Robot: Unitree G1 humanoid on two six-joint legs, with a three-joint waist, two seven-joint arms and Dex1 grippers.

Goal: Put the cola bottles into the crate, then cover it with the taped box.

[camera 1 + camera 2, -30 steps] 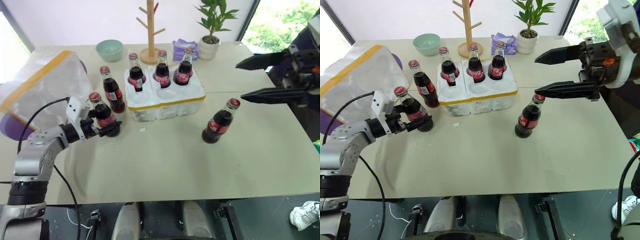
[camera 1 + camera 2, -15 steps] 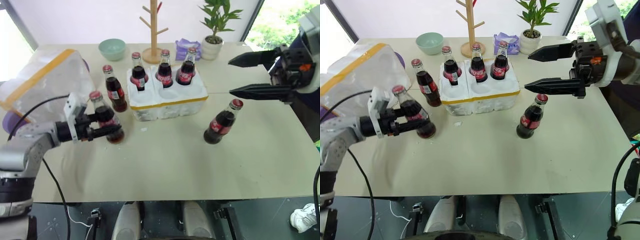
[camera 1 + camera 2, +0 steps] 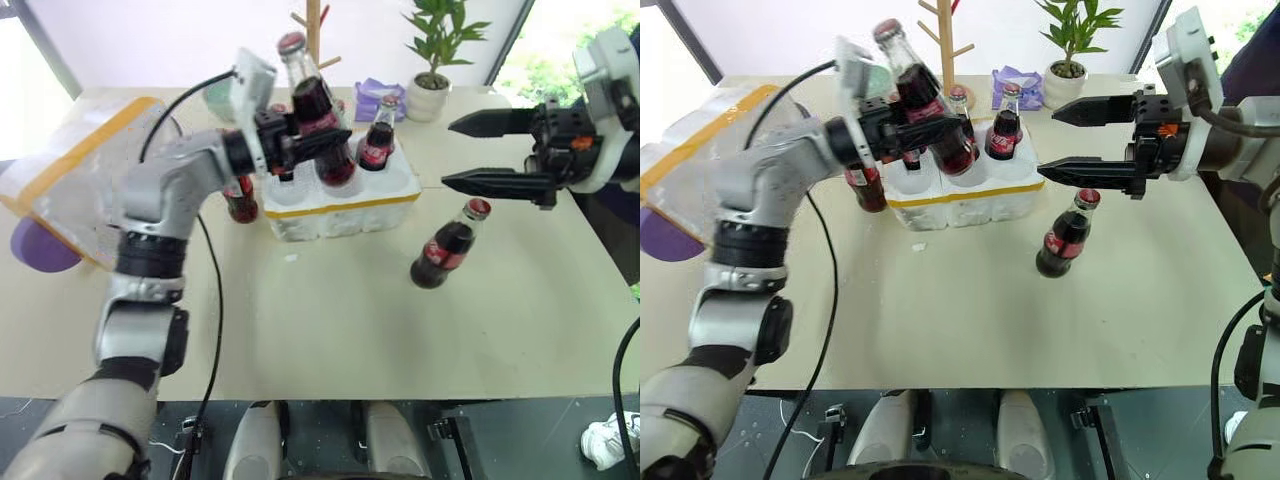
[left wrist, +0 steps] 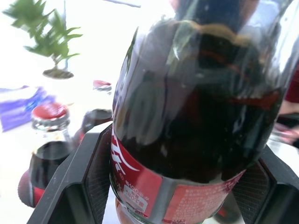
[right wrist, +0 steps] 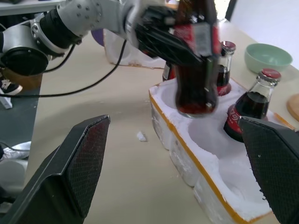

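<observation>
My left gripper (image 3: pixel 325 140) is shut on a cola bottle (image 3: pixel 310 100) and holds it tilted in the air over the crate (image 3: pixel 340 200), a low white foam block with a yellow band. In the left wrist view the held bottle (image 4: pixel 196 116) sits between the fingers (image 4: pixel 79 186). More bottles stand in the crate's back wells, one at the right end (image 3: pixel 378 140). One bottle (image 3: pixel 240 200) stands left of the crate, half hidden by my arm. Another bottle (image 3: pixel 445 245) stands on the table to the right, below my open right gripper (image 3: pixel 447 152). The taped box (image 3: pixel 80 170) lies at the far left.
A wooden mug tree (image 3: pixel 312 30), a potted plant (image 3: pixel 430 60) and a purple packet (image 3: pixel 365 92) stand behind the crate. A green bowl (image 5: pixel 268 56) sits at the back left. A white foam crumb (image 3: pixel 290 258) lies in front of the crate. A purple object (image 3: pixel 40 245) pokes out under the taped box.
My left gripper closed on the bottle on the table, then lifted it and swung it to the right, over the crate. The right gripper has stayed open and hardly moved.
</observation>
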